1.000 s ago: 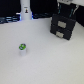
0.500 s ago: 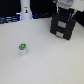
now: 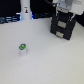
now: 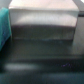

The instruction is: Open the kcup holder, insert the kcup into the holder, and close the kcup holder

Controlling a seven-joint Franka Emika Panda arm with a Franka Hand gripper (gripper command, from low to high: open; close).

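The kcup holder (image 3: 62, 26) is a black boxy unit with two stacked fronts, standing at the back on the exterior view's right. The kcup (image 3: 22, 49), a small white cup with a green top, stands upright on the white table, well off to the exterior view's left of the holder. My white-grey gripper (image 3: 64, 8) hangs right above the holder's top; its fingers are too blurred to tell whether they are open or shut. The wrist view is blurred and shows a close grey and black surface (image 4: 42, 30), likely the holder. The kcup is out of that view.
A tall white bottle-like object (image 3: 25, 10) stands at the back on the exterior view's left, in front of dark equipment. The white table (image 3: 45, 62) spreads around the kcup. A teal patch (image 4: 3, 25) shows at one edge of the wrist view.
My gripper has shifted slightly over the holder's top. The kcup and the holder have not moved.
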